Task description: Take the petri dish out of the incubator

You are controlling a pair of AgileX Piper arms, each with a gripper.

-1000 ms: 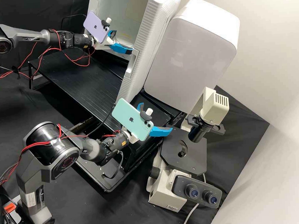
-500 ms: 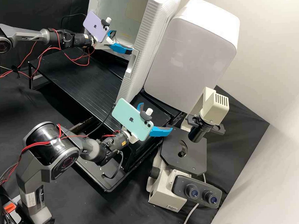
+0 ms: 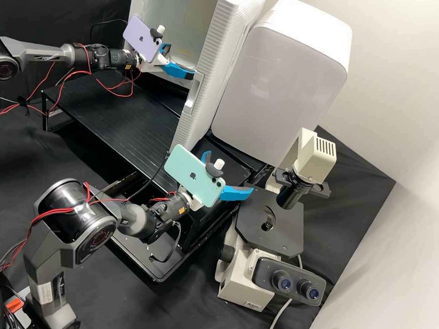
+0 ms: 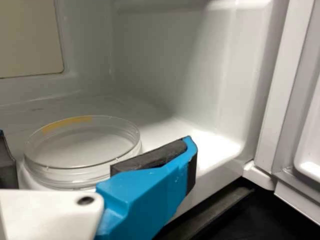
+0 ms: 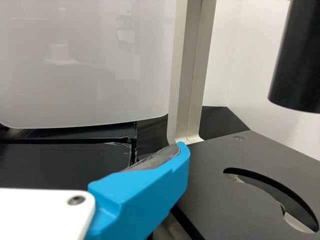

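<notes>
Left gripper [image 4: 95,150] inside incubator [image 4: 200,75], jaws wide, straddling petri dish [image 4: 80,145]; dish still on chamber floor, not lifted. Grasp, lift, withdrawal all left

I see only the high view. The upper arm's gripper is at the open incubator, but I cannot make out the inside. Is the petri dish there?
Observer: Yes. In the left wrist view the petri dish lies flat on the incubator floor, near the front edge.
Operator: Is the gripper around it?
Observer: The left gripper is open and straddles the dish; a small gap shows beside one finger.
Operator: Is the dish marked?
Observer: A yellow strip runs along its far rim.
</notes>
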